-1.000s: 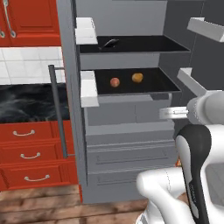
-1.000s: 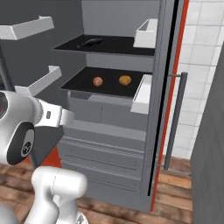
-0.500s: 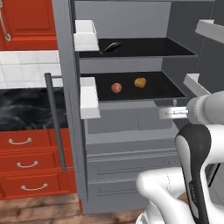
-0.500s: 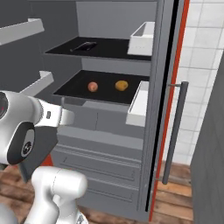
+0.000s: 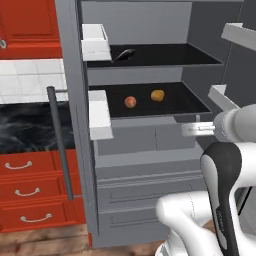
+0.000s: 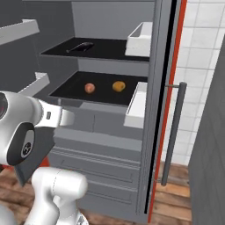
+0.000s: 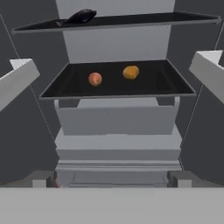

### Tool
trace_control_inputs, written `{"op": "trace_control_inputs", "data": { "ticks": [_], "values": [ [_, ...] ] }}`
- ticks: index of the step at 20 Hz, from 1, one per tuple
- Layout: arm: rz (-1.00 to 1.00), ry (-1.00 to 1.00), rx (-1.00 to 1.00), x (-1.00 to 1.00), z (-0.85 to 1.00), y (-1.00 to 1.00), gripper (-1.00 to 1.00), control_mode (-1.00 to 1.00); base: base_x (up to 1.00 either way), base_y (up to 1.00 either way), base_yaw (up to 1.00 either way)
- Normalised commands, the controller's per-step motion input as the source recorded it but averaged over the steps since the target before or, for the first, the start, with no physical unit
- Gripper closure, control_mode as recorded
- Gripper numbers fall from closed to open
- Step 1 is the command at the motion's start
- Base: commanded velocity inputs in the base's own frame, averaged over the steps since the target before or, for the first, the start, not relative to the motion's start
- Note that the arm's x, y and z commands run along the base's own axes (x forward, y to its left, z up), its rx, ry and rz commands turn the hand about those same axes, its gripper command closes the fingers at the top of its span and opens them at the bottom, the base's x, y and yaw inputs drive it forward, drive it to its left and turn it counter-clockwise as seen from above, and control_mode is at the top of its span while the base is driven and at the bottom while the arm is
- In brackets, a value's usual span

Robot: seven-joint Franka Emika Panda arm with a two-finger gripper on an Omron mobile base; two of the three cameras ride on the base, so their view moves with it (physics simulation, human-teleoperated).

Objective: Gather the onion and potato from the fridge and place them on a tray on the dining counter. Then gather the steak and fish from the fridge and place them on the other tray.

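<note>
The claw (image 7: 112, 178), its tips partly cut off at the lower edge of the hand view, stands wide apart and empty, facing the open grey fridge (image 5: 145, 150). On the lower black shelf (image 7: 118, 87) sit a reddish round onion (image 7: 95, 79) and an orange-brown potato (image 7: 131, 71), near each other. A dark fish (image 7: 81, 16), hard to make out, lies lengthwise along the upper shelf.
</note>
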Motion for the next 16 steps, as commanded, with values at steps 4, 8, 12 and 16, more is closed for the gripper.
{"op": "trace_control_inputs", "data": {
  "ticks": [4,8,12,16],
  "values": [
    [0.0,0.0,0.0,0.0,0.0,0.0,-1.0,1.0,0.41,0.0,-0.04],
    [0.0,0.0,0.0,0.0,0.0,0.0,-1.0,1.0,0.49,0.0,-0.04],
    [0.0,0.0,0.0,0.0,0.0,0.0,-1.0,1.0,0.56,0.0,-0.02],
    [0.0,0.0,0.0,0.0,0.0,0.0,-1.0,1.0,0.58,0.0,-0.03]
  ]
}}
